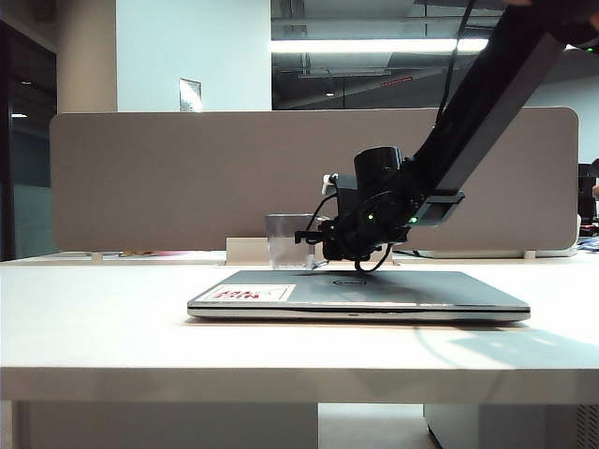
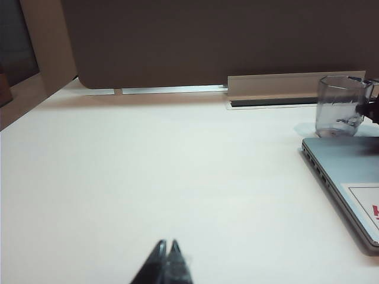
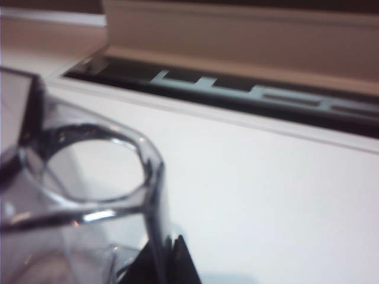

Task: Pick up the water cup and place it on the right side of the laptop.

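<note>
R gripper (image 1: 314, 238) sits behind the laptop (image 1: 360, 293), jaws narrowed at the water cup (image 1: 284, 241); looks clamped on handle/wall, but a firm hold can't be confirmed from wrist view. Cup (image 3: 77, 195) stands on table (image 1: 94, 309) just beyond laptop's far edge, right at fingertips. To do well: confirm grip, lift straight up before traversing; keep cup upright, clear the lid. Obstacles: grey divider (image 1: 140, 178) close behind the gripper, cable tray (image 3: 249, 89) near. L gripper (image 2: 166, 260) fingers together, holding nothing, well apart from cup.
</note>
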{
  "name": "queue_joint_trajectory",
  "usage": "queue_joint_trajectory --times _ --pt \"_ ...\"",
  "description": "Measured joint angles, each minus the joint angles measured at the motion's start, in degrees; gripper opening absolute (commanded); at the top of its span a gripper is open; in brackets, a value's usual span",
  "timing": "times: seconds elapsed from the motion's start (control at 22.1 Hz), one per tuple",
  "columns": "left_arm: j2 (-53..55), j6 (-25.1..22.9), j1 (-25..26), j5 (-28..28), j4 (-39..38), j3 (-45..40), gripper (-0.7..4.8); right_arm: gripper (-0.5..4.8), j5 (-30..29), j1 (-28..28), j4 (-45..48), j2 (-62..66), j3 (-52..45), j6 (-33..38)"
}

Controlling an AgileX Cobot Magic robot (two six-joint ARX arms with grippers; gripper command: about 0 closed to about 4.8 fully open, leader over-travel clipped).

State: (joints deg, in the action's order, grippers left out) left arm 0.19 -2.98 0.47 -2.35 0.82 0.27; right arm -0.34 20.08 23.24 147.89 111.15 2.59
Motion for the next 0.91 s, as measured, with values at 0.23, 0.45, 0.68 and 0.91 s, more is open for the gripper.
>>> queue_joint_trajectory --times 0.23,0.45,0.68,0.91 --pt "0.0 0.0 0.0 -0.04 0.0 0.0 -0.06 -0.04 2.36 -0.57 0.5 0.0 0.0 -0.09" --pt "0.0 0.0 0.0 -0.04 0.0 0.0 -0.06 -0.04 2.82 -0.81 0.55 -0.09 0.0 -3.93" --pt "0.0 0.0 0.0 -0.04 -0.02 0.0 -0.06 -0.04 2.97 -0.94 -2.62 -4.94 -0.02 -5.77" --pt "0.0 0.02 0.0 -0.04 -0.42 0.0 -0.06 -0.04 3.15 -2.34 -6.4 -10.56 0.07 -5.44"
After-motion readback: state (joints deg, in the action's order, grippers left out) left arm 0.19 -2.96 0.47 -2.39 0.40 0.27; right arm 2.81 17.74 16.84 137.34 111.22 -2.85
